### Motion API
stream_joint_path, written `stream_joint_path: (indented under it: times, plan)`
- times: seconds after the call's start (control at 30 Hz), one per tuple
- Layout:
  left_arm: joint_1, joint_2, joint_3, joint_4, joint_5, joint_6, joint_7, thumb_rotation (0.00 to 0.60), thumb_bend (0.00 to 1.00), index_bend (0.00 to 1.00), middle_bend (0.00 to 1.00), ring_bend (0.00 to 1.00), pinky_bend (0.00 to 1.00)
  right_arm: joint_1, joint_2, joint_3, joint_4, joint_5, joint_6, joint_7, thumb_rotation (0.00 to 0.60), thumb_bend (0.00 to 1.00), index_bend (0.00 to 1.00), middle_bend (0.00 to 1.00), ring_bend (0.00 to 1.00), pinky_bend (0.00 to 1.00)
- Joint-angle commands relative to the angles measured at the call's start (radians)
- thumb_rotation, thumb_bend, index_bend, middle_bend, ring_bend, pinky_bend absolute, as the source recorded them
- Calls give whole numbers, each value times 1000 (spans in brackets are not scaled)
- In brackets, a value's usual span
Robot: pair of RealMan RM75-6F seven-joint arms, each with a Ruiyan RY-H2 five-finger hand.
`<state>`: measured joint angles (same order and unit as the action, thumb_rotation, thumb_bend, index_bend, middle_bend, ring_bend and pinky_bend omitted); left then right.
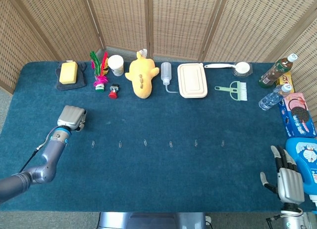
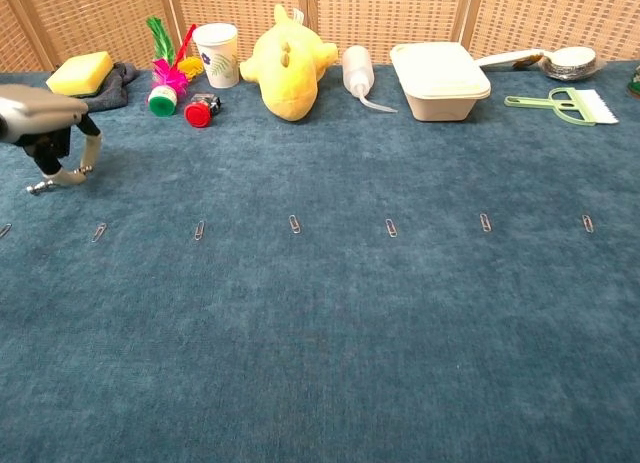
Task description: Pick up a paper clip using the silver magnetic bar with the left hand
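Observation:
My left hand (image 1: 72, 117) (image 2: 40, 118) hovers over the blue cloth at the left, fingers curled downward. It pinches a small silver magnetic bar (image 2: 41, 186), whose tip pokes out below the fingertips just above the cloth. Several paper clips lie in a row across the middle; the nearest ones (image 2: 99, 231) (image 1: 93, 144) are in front and to the right of that hand, apart from the bar. My right hand (image 1: 287, 178) rests open at the front right edge, holding nothing.
Along the back stand a yellow sponge (image 1: 68, 72), a shuttlecock (image 1: 100, 70), a paper cup (image 1: 116, 65), a yellow plush toy (image 1: 141, 76), a squeeze bottle (image 1: 166, 73) and a lidded box (image 1: 192, 80). Bottles and a blue container (image 1: 304, 162) crowd the right edge.

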<state>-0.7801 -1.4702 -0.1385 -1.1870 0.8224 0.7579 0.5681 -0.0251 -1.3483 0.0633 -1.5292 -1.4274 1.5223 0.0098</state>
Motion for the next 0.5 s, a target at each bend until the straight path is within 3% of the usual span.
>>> stream_joint_path:
  times: [0.03,0.5]
  plan:
    - [4,34,-14,-47,12,22,-28,600,655,591,1000,1000,1000,0,-1,1,1,-3,2,2,600,392,45,68,47,120]
    - [68,162,-41,-256,162,130,-212,600,657,628,1000,1000,1000,10,-11,0,3,-16,-8,2,600,392,45,68,47,120]
